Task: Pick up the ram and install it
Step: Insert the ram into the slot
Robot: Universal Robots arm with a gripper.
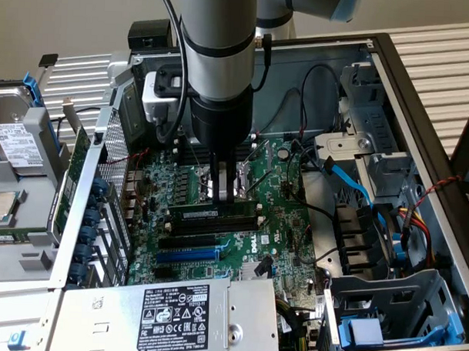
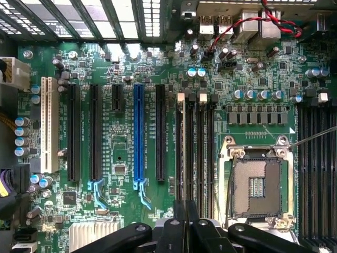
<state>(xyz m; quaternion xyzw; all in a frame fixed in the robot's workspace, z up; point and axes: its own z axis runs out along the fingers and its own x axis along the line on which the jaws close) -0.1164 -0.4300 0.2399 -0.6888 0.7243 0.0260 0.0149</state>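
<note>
The ram [image 1: 214, 214], a long green stick with a white label on its side, stands on edge in a black memory slot on the motherboard [image 1: 279, 231]. My gripper [image 1: 224, 197] hangs straight down over the stick's middle, shut, with its tips just above the top edge. I cannot tell whether they touch it. In the wrist view the two black fingers [image 2: 186, 203] are pressed together over the row of long black memory slots [image 2: 202, 147], and the stick cannot be told apart from the slots there.
A blue expansion slot [image 2: 138, 137] and black slots lie beside the memory slots, with the open CPU socket [image 2: 258, 182] on the other side. A labelled power supply [image 1: 176, 312], a blue cable [image 1: 350, 183], a drive cage [image 1: 384, 304] and case walls ring the board.
</note>
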